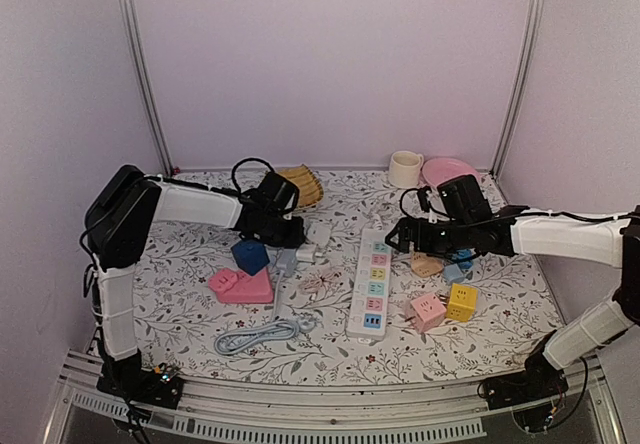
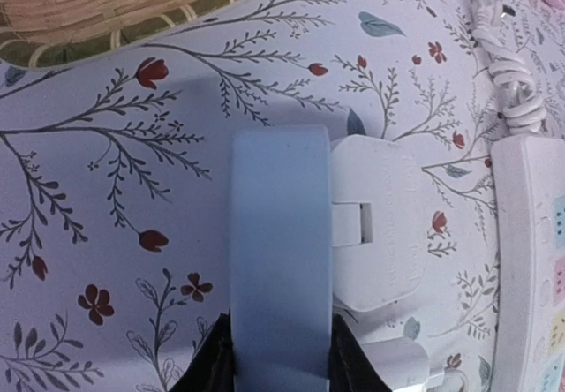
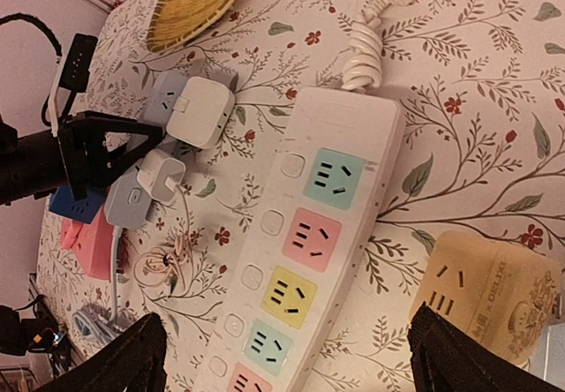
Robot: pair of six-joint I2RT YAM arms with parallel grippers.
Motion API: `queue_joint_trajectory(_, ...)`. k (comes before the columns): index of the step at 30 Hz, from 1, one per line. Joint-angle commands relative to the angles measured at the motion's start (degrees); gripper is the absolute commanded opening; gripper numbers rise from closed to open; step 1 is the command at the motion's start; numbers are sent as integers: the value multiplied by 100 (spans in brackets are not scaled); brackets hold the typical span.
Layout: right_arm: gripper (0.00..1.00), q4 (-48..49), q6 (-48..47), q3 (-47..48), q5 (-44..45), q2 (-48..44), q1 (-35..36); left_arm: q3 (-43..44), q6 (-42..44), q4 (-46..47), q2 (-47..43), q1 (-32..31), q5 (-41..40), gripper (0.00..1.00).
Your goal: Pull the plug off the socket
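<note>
Left gripper (image 2: 281, 367) clamped across the grey-blue strip (image 2: 281, 251), black fingers (image 2: 216, 361) tight on both long sides; looks meant to pin the strip flat so it won't lift when a plug gets yanked. Big white plug (image 2: 375, 233) sits in that strip just ahead of the grip, with a smaller white charger (image 3: 161, 173) plugged in beside it. Right gripper (image 3: 287, 343) spread wide, holding nothing, hovering over the long white socket strip (image 3: 327, 224) with the pastel outlets. Every outlet visible there is empty, so the only seated plugs are on the grey-blue one, mid-table, near the white strip on its left. My read: right arm is already moving to cross over and take the plug, grip not yet made. White strip's own cord (image 3: 366, 43) lies bundled at its far end, plugged into nothing. Loose stuff around: pink blocks (image 1: 240, 286), blue cube (image 1: 250, 254), yellow cube (image 1: 461, 302), pink cube (image 1: 428, 312), tan adapter (image 3: 485, 286), basket (image 1: 300, 186), cup (image 1: 405, 169), pink plate (image 1: 450, 171). Surface is a floral cloth (image 1: 180, 314), probably slippy under a light strip, hence the hold-down. Plain pale walls (image 1: 330, 64), metal posts (image 1: 140, 64) in the back corners
</note>
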Motion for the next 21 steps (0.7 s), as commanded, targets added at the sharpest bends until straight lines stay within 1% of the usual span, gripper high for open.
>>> queue_joint_trajectory(1, 96, 590, 179, 342, -363, 196, 193, -543, -287, 915, -896, 5, 668, 0)
queue_joint_trajectory(4, 96, 907, 304, 411, -569, 322, 260, -1019, -463, 1475, -1260, -32, 1038, 0)
queue_joint_trajectory(11, 95, 1894, 717, 368, -1092, 568, 371, -1702, -879, 2752, -1593, -154, 2055, 0)
queue_joint_trajectory(21, 85, 2721, 1240, 197, -1412, 824, 524, -2146, -1257, 4152, -1675, -479, 2895, 0)
